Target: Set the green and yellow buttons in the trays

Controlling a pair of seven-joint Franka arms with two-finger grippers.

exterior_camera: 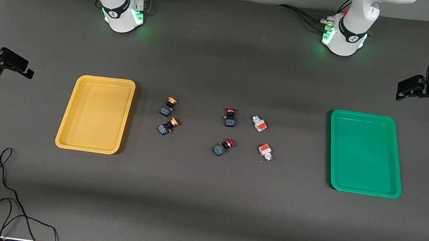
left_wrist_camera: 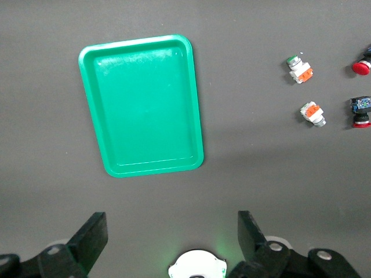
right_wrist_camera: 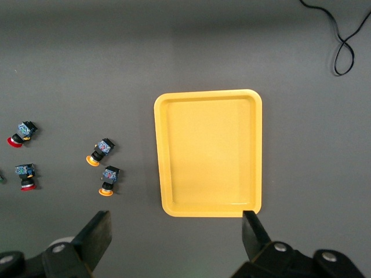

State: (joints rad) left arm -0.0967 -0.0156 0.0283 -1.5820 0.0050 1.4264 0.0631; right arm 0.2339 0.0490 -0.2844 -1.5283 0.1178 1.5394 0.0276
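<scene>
Two orange-yellow-capped buttons lie beside the yellow tray. Two white-grey buttons with orange blocks lie toward the green tray. Both trays are empty. My left gripper hangs open and empty above the table's left-arm end; its wrist view shows the green tray and the white-grey buttons. My right gripper hangs open and empty at the right-arm end; its wrist view shows the yellow tray and the yellow-capped buttons.
Two red-capped black buttons lie between the yellow-capped and white-grey pairs. A loose black cable snakes over the table corner nearest the front camera at the right arm's end.
</scene>
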